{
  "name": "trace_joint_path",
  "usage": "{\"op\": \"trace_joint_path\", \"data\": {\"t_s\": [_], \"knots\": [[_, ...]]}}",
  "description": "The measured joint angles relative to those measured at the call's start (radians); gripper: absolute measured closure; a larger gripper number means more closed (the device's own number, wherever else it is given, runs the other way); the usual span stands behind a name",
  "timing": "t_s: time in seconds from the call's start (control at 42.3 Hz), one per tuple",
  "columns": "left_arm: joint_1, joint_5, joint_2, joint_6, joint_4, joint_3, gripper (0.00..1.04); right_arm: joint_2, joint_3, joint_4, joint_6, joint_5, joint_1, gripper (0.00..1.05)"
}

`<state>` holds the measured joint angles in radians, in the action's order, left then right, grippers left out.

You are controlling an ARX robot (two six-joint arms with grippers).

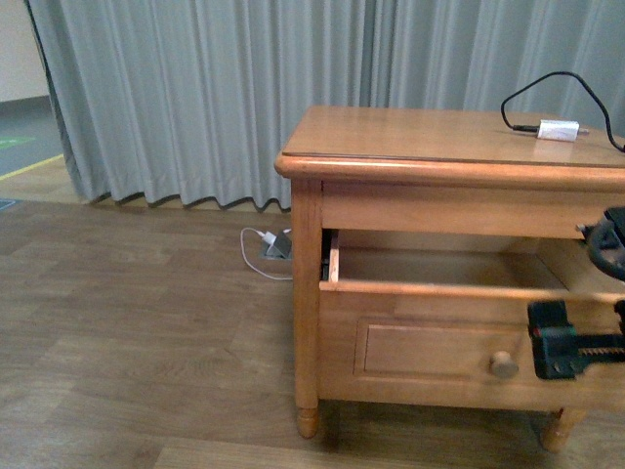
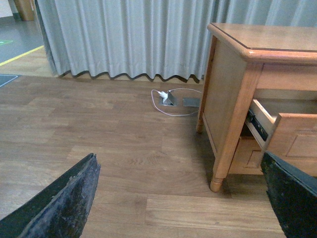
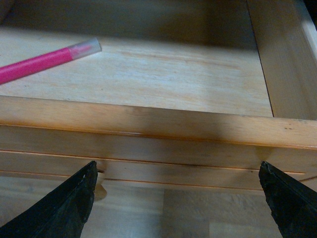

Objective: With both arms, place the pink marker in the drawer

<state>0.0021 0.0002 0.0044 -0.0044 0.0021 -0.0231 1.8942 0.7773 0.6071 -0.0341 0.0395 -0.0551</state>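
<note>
The pink marker lies on the pale wood floor of the open drawer, seen in the right wrist view. My right gripper is open and empty, held in front of the drawer's front panel, apart from the marker. In the front view the drawer is pulled out of the wooden nightstand, its round knob beside my right gripper. The marker is hidden in the front view. My left gripper is open and empty above the floor, left of the nightstand.
A small white adapter with a black cable lies on the nightstand top. A white cable and floor socket sit on the wooden floor by grey curtains. The nightstand's leg stands near my left gripper.
</note>
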Motion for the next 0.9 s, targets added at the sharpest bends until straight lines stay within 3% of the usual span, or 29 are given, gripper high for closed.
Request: {"op": "trace_joint_path", "data": {"t_s": [0.426,0.899], "knots": [[0.0,0.0,0.0,0.0,0.0,0.0,0.06,0.298,0.374,0.089,0.069,0.04,-0.013,0.08],[0.0,0.0,0.0,0.0,0.0,0.0,0.06,0.343,0.426,0.107,0.071,0.03,-0.001,0.08]]}}
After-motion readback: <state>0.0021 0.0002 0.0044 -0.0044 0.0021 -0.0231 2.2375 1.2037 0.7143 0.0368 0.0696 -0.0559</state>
